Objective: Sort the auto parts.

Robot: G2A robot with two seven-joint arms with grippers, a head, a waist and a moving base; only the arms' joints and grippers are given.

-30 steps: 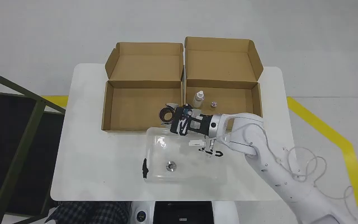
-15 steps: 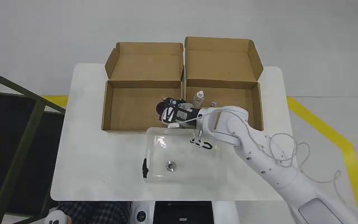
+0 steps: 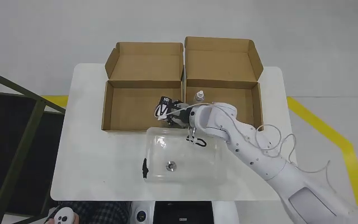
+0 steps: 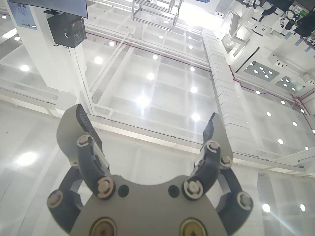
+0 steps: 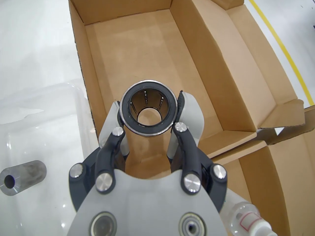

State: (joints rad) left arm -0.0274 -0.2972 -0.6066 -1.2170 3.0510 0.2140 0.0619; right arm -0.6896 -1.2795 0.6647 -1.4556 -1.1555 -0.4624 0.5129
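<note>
No marking can be read on the bearing (image 5: pixel 147 96). The small bottle (image 5: pixel 248 219) in the right box (image 3: pixel 224 98) carries a red-outlined label whose print is too small to make out. The right claw (image 5: pixel 149 104) is closed around the bearing's black-rimmed steel sleeve, one finger on each side. It holds the bearing above the floor of the left box (image 3: pixel 142 106), towards that box's 4 o'clock corner. The bearing's long axis runs straight away from the wrist camera, and cardboard shows through its open bore. A metal cylinder (image 3: pixel 171 165) lies in the clear tray (image 3: pixel 182 134) at the counter's (image 3: pixel 95 145) 6 o'clock side. The left claw (image 4: pixel 147 116) is spread wide, grips nothing and points at the ceiling.
</note>
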